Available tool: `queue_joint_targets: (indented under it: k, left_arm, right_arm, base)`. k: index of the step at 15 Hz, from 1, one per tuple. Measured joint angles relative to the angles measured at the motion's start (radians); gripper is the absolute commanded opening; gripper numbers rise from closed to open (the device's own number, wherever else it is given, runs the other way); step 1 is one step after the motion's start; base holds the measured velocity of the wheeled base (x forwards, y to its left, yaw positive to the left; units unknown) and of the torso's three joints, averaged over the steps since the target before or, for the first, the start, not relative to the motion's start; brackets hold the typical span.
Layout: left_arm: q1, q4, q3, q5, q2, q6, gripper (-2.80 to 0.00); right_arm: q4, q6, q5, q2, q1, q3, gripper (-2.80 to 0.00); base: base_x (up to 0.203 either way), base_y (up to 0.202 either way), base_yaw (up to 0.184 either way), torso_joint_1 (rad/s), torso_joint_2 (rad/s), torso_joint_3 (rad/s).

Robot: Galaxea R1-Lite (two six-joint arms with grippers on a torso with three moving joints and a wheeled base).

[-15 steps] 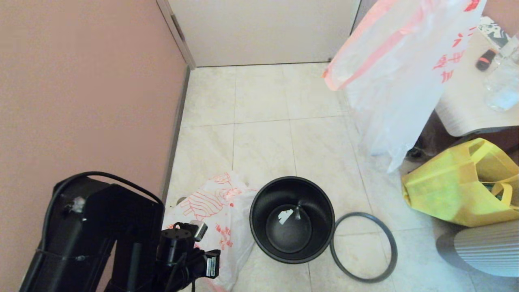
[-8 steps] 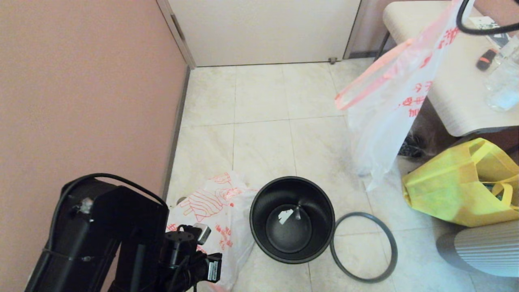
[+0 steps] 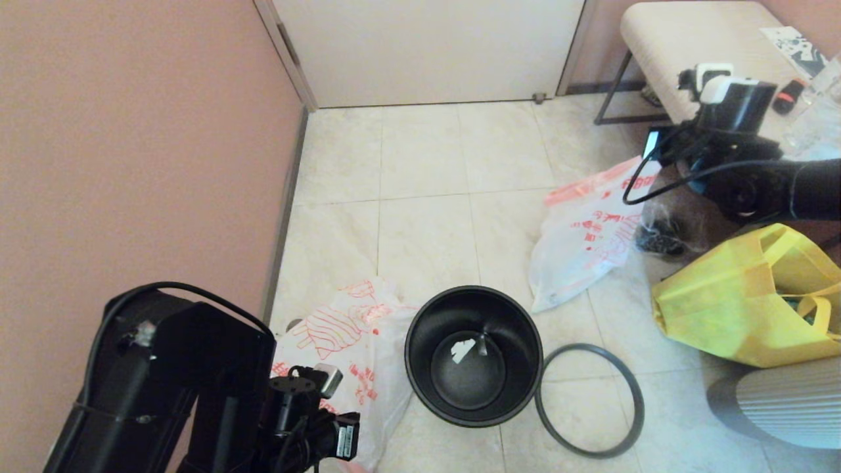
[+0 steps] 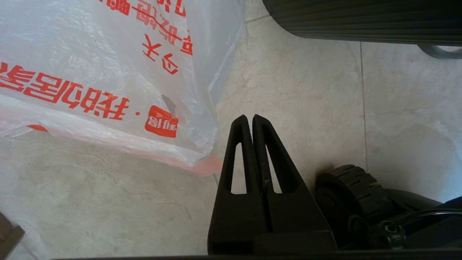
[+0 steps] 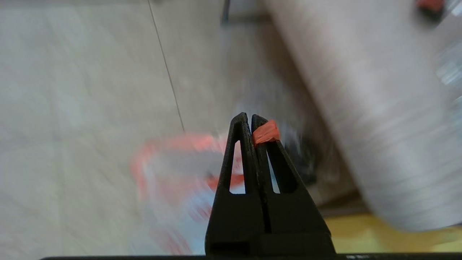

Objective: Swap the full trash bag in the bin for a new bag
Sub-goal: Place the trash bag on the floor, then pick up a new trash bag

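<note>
The black bin [image 3: 420, 368] stands upright on the tiled floor with no bag in it, only scraps at its bottom. Its grey hoop rim [image 3: 635, 394] lies flat on the floor at its right. The flat, empty new bag [image 3: 341, 328] lies at the bin's left side. My left gripper [image 4: 249, 117] hangs shut and empty just beside that bag's orange edge. My right gripper [image 5: 249, 117] is shut on the orange handle [image 5: 266, 132] of the old trash bag [image 3: 585, 243], which slumps on the floor behind the bin to the right.
A yellow fabric tote [image 3: 742, 295] sits at the right, with a clear plastic bag of dark items [image 3: 660, 230] behind it. A padded bench [image 3: 683, 39] stands at the far right, a pink wall [image 3: 131, 164] on the left, a door [image 3: 427, 46] beyond.
My right gripper came down with the old trash bag, which hung high in the air and now slumps on the floor. The left arm barely moved.
</note>
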Motion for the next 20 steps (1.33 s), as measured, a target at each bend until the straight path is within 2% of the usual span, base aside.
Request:
queue_joint_targets:
  k: [4, 5, 7, 9, 12, 14, 15, 17, 20]
  left_arm:
    - [0.000, 0.000, 0.000, 0.001, 0.000, -0.001, -2.80]
    - [0.000, 0.000, 0.001, 0.001, 0.000, -0.001, -2.80]
    - [0.000, 0.000, 0.002, 0.001, 0.000, 0.001, -2.80]
    - [0.000, 0.000, 0.005, 0.001, 0.000, 0.004, -2.80]
    - [0.000, 0.000, 0.008, 0.001, 0.000, 0.006, -2.80]
    - [0.000, 0.000, 0.012, 0.001, 0.000, 0.007, -2.80]
    - [0.000, 0.000, 0.016, 0.001, 0.001, 0.013, -2.80]
    - [0.004, 0.000, 0.023, 0.002, 0.011, 0.054, -2.80]
    - [0.017, 0.000, 0.023, 0.002, 0.017, 0.057, -2.80]
  right_arm:
    - [-0.006, -0.004, 0.002, 0.122, -0.035, 0.013, -2.80]
    - [-0.002, -0.005, 0.002, 0.120, -0.032, 0.029, 0.00]
    - [0.036, -0.006, 0.001, 0.088, -0.020, 0.054, 0.00]
    - [0.143, 0.000, -0.001, 0.028, 0.004, 0.074, 0.00]
    - [0.484, 0.071, -0.018, -0.093, 0.060, 0.092, 0.00]
    - [0.762, 0.208, -0.032, -0.177, 0.110, 0.087, 0.00]
    - [0.887, 0.284, -0.034, -0.217, 0.131, 0.091, -2.80]
    - [1.087, 0.390, -0.027, -0.298, 0.156, 0.173, -2.80]
    - [1.152, 0.416, 0.010, -0.451, 0.172, 0.365, -2.80]
  base:
    - [0.000, 0.000, 0.000, 0.000, 0.00, 0.000]
    - [0.000, 0.000, 0.000, 0.000, 0.00, 0.000]
    - [0.000, 0.000, 0.000, 0.000, 0.00, 0.000]
    - [0.000, 0.000, 0.000, 0.000, 0.00, 0.000]
    - [0.000, 0.000, 0.000, 0.000, 0.00, 0.000]
    - [0.000, 0.000, 0.000, 0.000, 0.00, 0.000]
    - [0.000, 0.000, 0.000, 0.000, 0.00, 0.000]
    - [0.000, 0.000, 0.000, 0.000, 0.00, 0.000]
    - [0.000, 0.000, 0.000, 0.000, 0.00, 0.000]
